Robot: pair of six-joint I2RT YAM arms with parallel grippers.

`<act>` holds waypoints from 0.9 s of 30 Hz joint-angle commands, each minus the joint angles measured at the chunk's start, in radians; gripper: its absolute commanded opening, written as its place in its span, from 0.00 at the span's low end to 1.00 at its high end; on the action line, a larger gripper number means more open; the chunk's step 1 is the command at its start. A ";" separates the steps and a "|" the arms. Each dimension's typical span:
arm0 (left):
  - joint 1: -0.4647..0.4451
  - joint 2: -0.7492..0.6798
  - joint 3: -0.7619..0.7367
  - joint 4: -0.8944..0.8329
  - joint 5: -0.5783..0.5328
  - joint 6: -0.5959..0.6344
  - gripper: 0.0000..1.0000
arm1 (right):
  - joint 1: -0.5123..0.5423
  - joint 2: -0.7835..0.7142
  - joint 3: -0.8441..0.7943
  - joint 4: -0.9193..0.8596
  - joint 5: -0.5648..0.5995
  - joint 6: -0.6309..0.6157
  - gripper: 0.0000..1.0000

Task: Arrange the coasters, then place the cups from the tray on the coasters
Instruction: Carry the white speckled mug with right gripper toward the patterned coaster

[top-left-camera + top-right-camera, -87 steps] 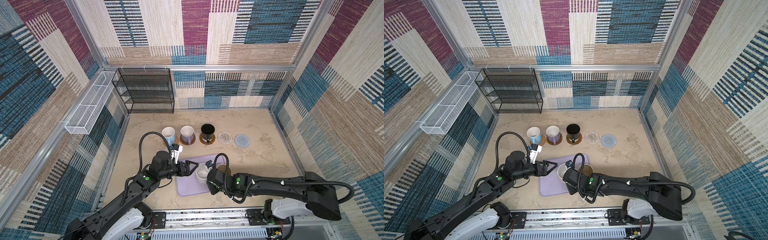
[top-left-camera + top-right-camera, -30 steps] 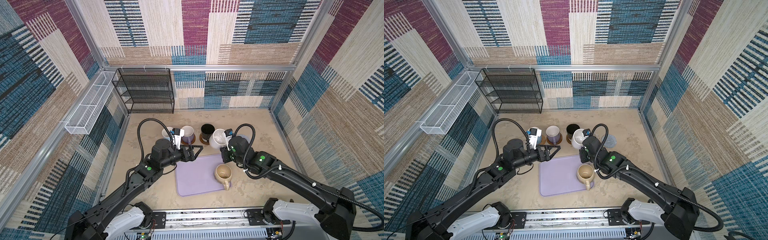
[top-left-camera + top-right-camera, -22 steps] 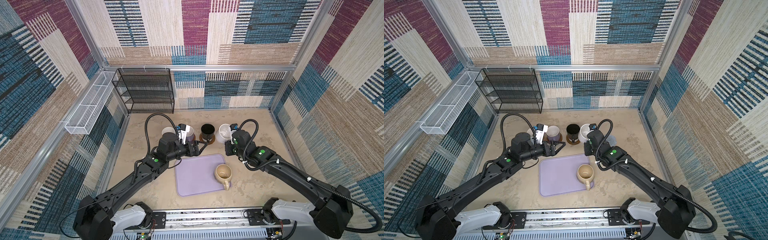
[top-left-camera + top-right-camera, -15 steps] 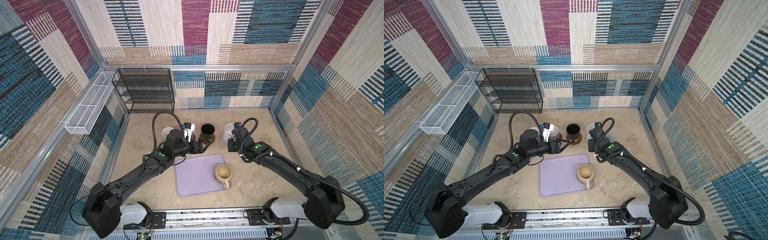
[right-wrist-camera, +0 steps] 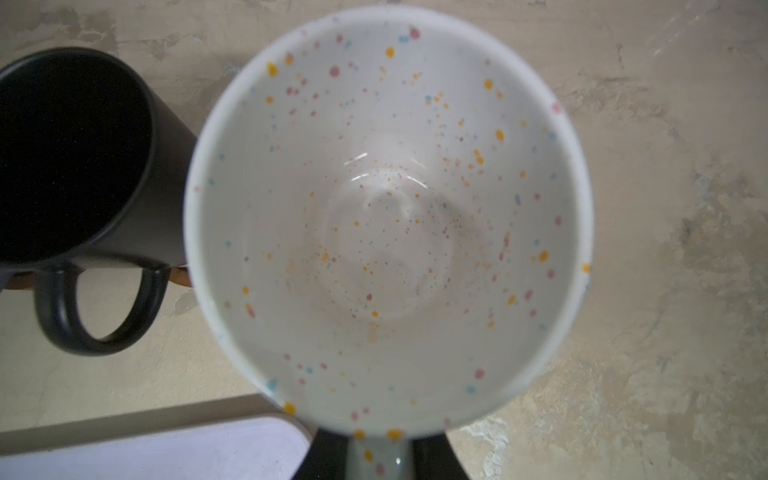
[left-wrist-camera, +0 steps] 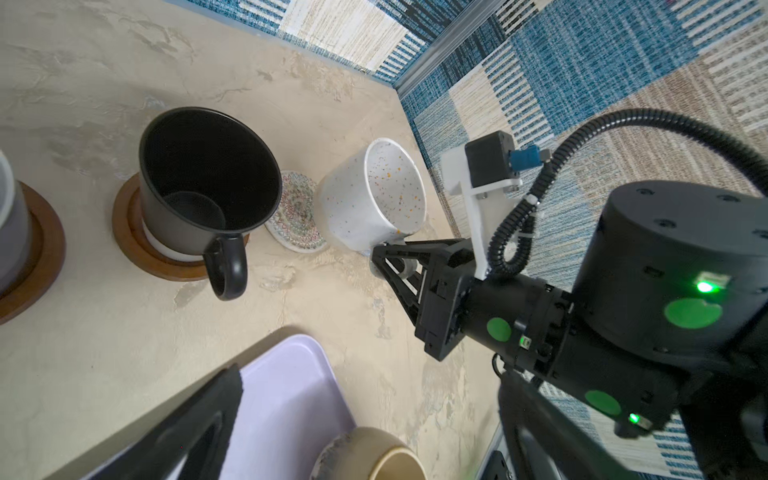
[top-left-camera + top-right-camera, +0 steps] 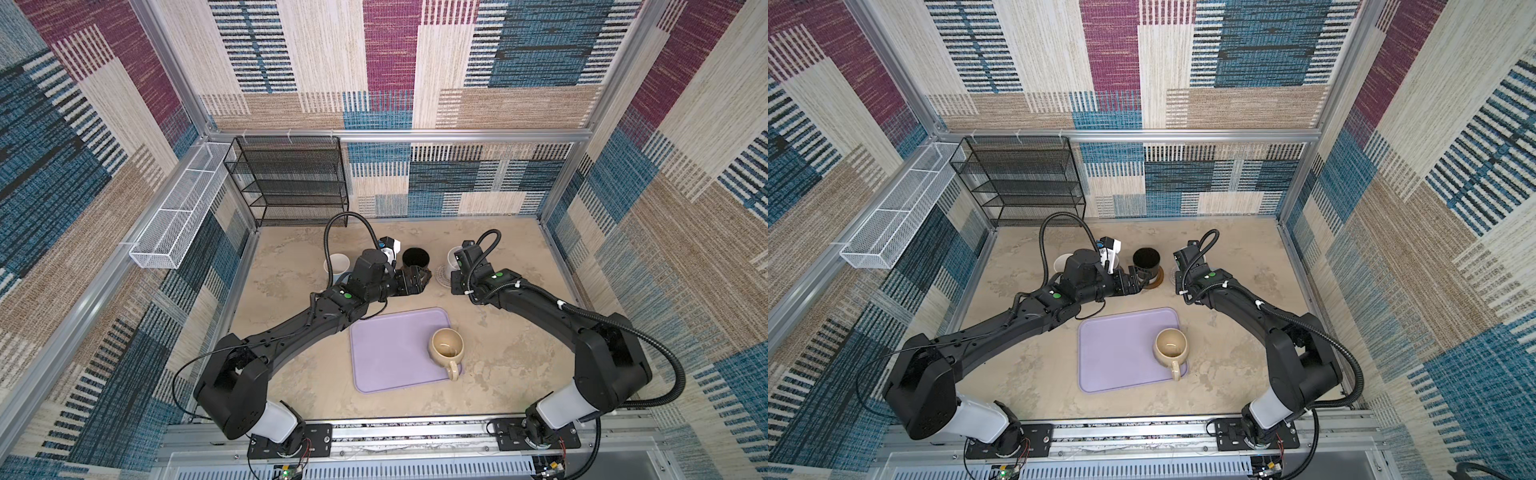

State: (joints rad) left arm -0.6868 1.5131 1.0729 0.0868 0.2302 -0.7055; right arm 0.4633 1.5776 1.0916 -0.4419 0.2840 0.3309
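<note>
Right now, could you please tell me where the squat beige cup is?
In both top views the beige cup stands alone on the right side of the tray, near its front corner.

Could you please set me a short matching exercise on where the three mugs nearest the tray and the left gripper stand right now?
Things:
1. black mug
2. speckled white mug
3. beige mug
4. left gripper

States:
A. stands on the tray
B. open, holding nothing
C. stands on a brown coaster
D. held by its handle in the right gripper

Pairs: 1-C, 2-D, 3-A, 4-B
</note>
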 commanded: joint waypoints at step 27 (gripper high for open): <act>-0.020 0.165 0.117 -0.004 -0.006 -0.029 0.98 | -0.032 0.185 0.130 0.069 -0.032 -0.062 0.00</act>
State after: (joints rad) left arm -0.7078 1.6768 1.1763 0.0780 0.2165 -0.7158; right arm 0.4309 1.7630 1.2163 -0.4389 0.2527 0.2684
